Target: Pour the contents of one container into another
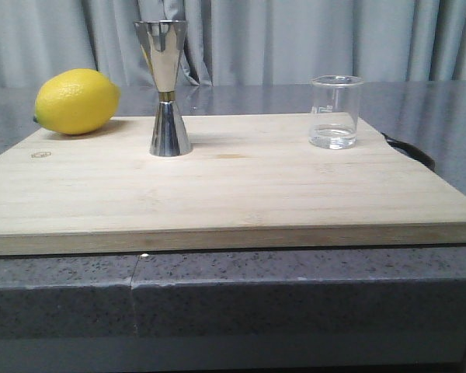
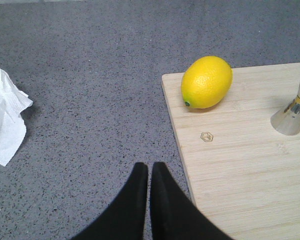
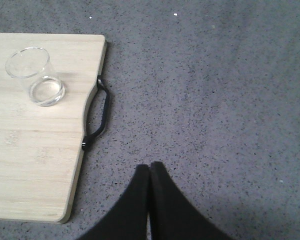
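A small clear glass beaker is seen standing upright on the wooden cutting board, near the board's right edge and toward its far side; nothing is held in it. The board's black side handle is found just beside the beaker, on that same right edge. The steel hourglass jigger is set upright on the board too, well apart from the beaker, toward the board's left half, its narrow waist tinted gold. A yellow lemon is laid on its side at the board's far left corner, near the jigger but not touching it. A small hexagonal mark is stamped into the board close to the lemon. The board is carried by a dark speckled grey surface, and a crumpled white paper towel is left on that surface, well off the board's left edge. The left claw is held over the bare surface just off the board's left edge, its fingers pressed together on nothing. The right claw is likewise held over the surface off the board's right edge, fingers together and empty.
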You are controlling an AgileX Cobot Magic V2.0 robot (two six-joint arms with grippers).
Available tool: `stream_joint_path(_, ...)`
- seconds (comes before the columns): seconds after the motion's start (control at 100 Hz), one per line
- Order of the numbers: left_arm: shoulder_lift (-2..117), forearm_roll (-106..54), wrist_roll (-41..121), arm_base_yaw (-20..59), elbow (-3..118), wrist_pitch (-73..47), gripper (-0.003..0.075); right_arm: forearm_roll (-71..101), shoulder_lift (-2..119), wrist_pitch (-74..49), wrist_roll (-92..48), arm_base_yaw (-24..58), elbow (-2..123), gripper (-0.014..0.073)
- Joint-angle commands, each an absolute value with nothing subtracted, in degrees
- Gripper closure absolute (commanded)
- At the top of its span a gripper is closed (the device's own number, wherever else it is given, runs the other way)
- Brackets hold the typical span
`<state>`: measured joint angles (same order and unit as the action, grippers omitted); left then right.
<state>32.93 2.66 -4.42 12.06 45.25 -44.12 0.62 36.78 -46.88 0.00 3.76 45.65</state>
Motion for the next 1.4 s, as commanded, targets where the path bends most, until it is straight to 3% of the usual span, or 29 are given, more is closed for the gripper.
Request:
stream_joint_path(0.0,33.13,2.2,-5.03,11.98,46.42,-39.86,0.0739,0.66,36.69,-42.65,0.0,3.31,47.03,0.0664)
stream_joint_path(0.39,29.91,2.02,-4.76,10.15,44.54,-38.3,0.0739,0.66,36.69,-42.65,0.0,3.31,47.03,0.0664)
stream_joint_path(0.61,17.12,3.49,-4.61,3.01,27.86,-24.1,0.0739,0.66,36.69,-42.65,0.0,3.31,47.03,0.0664)
stream_joint_path(0.91,-0.06,2.61,-4.61,2.31,5.13,-4.96,0.0739,0.66,36.69,-42.65,0.0,3.31,47.03,0.0664)
stream_joint_path(1.15,-1.8,2.61,-4.61,2.31,-0.64,3.91,0.0739,0.66,36.69,-42.92,0.0,3.31,47.03,0.0664)
stream_joint_path(1.39,-1.8,2.72,-4.61,2.31,-0.54,4.55,0.0739,0.66,36.69,-42.92,0.0,3.31,47.03,0.0664)
